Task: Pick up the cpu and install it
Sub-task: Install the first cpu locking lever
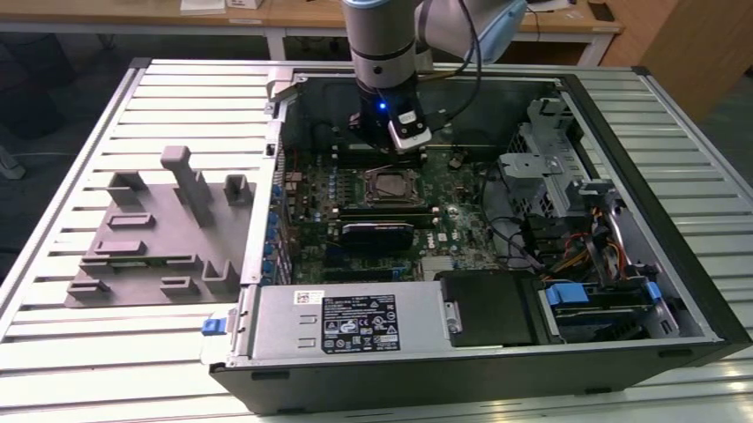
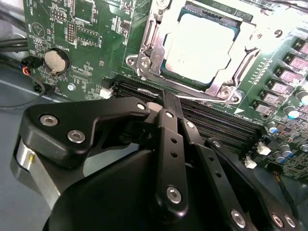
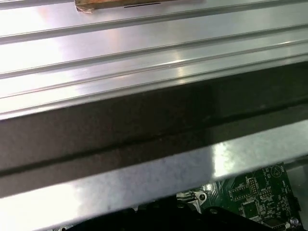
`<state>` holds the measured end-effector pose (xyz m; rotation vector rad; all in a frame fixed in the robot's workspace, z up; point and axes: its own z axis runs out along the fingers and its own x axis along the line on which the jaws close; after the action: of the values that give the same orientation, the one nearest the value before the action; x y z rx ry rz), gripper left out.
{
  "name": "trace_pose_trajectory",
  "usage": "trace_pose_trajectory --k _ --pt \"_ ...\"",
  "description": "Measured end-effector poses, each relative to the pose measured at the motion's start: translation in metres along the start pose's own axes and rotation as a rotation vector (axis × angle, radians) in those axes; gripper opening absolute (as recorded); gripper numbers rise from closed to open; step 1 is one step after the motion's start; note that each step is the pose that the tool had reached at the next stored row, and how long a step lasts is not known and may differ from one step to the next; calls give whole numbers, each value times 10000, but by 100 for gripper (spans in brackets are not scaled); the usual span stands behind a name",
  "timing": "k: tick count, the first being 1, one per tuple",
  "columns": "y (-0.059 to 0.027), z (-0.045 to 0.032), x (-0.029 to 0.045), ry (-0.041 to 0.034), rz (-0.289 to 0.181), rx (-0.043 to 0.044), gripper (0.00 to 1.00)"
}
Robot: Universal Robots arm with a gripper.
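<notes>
The exterior view looks steeply down from above at the whole open computer case (image 1: pixel 471 229) on my desk (image 1: pixel 70 132). My second wrist view sits close over the motherboard (image 2: pixel 86 43); my first wrist view grazes the case wall (image 3: pixel 144 130), sharing that board.

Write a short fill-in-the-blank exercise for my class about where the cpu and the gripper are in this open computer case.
1. The cpu sits in the socket on the green ____.
2. The gripper holds ____.
3. In the exterior view, the grey plastic fixture lies to the case's ____.
4. The coin cell battery is ____ in shape.

Missing words: motherboard; nothing; left; round
</notes>
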<state>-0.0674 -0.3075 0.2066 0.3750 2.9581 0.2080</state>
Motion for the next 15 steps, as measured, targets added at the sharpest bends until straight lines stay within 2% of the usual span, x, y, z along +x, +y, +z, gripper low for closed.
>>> trace_pose_trajectory --k 3,9,15 --pt "-2 6 4 -80 74 23 11" --pt "-3 16 10 -150 241 70 11" --pt "8 25 16 -234 735 150 11"
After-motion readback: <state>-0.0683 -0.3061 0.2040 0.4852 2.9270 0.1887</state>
